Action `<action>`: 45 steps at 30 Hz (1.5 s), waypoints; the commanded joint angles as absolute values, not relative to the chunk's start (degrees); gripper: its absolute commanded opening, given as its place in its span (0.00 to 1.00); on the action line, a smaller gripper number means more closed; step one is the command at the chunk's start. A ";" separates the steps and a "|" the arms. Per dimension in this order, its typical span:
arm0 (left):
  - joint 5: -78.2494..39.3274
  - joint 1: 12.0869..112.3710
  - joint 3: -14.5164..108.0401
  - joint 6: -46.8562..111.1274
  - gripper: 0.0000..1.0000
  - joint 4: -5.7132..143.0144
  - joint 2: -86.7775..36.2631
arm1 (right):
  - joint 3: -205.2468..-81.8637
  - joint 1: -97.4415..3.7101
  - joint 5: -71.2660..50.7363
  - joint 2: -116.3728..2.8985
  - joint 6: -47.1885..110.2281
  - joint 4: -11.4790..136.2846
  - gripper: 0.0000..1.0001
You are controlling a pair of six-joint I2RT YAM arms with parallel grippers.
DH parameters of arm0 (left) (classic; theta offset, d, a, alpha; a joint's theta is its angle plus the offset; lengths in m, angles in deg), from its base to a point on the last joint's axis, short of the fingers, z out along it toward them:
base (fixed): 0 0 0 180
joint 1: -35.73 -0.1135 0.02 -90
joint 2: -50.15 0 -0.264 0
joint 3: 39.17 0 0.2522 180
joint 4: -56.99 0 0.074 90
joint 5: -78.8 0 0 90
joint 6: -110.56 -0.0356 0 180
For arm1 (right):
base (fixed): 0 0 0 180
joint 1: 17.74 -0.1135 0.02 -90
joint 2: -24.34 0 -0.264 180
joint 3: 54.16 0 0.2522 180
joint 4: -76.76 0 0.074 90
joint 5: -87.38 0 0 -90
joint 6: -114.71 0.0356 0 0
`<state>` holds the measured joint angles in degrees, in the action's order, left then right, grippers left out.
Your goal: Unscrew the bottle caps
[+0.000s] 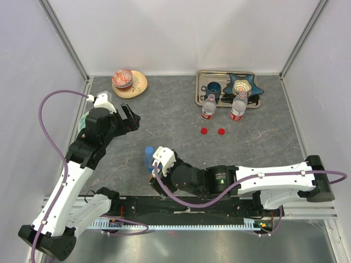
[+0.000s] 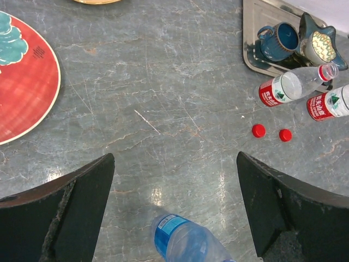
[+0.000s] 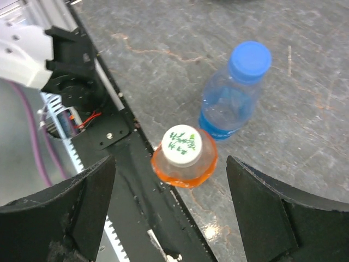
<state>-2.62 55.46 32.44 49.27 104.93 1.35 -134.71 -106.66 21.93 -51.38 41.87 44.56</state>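
squarely between the spread right jaws stands the orange bottle [image 3: 184, 157].

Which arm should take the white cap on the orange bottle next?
Right. The right gripper, open, hangs over the white cap of the orange bottle, centred between its fingers. The left gripper, also open, is farther up the table; its camera does not show that bottle.

Left red-label bottle [image 1: 208, 109] and right red-label bottle [image 1: 237, 109] are both standing upright with open necks. The left red cap [image 1: 203, 131] and right red cap [image 1: 221, 131] lie loose at 6 o'clock from them. Well off at 8 o'clock, the blue-tinted bottle [image 3: 229, 103] has its blue cap [image 3: 250, 57] on. The orange bottle [image 3: 184, 169] at its 7 o'clock in the right wrist view has its white cap [image 3: 181, 144] on too.
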 commanded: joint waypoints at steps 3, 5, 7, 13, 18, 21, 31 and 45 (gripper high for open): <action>-3.20 55.24 32.25 50.79 0.99 103.27 3.92 | -135.25 -106.86 33.67 -53.43 43.86 48.06 0.89; -3.38 55.24 31.99 50.79 0.99 103.27 4.01 | -135.59 -106.77 34.46 -54.23 43.69 48.06 0.89; -3.64 55.24 31.64 50.97 0.99 103.27 4.01 | -135.77 -106.86 33.94 -55.19 43.69 48.41 0.87; -3.99 55.24 30.76 51.05 0.99 102.92 4.44 | -135.42 -106.77 31.22 -56.95 44.48 49.11 0.83; -4.34 55.24 30.14 51.14 0.99 102.31 4.71 | -134.89 -106.77 30.60 -58.18 44.83 50.07 0.79; -4.43 55.33 29.88 51.32 0.99 102.22 4.71 | -135.16 -106.86 30.25 -59.41 45.53 50.95 0.77; -4.87 55.24 29.61 51.06 0.99 102.22 5.41 | -134.37 -106.77 29.46 -58.89 46.85 50.96 0.43; -2.32 55.24 39.79 47.45 0.98 97.57 4.36 | -144.56 -105.30 45.97 -40.09 42.73 36.73 0.18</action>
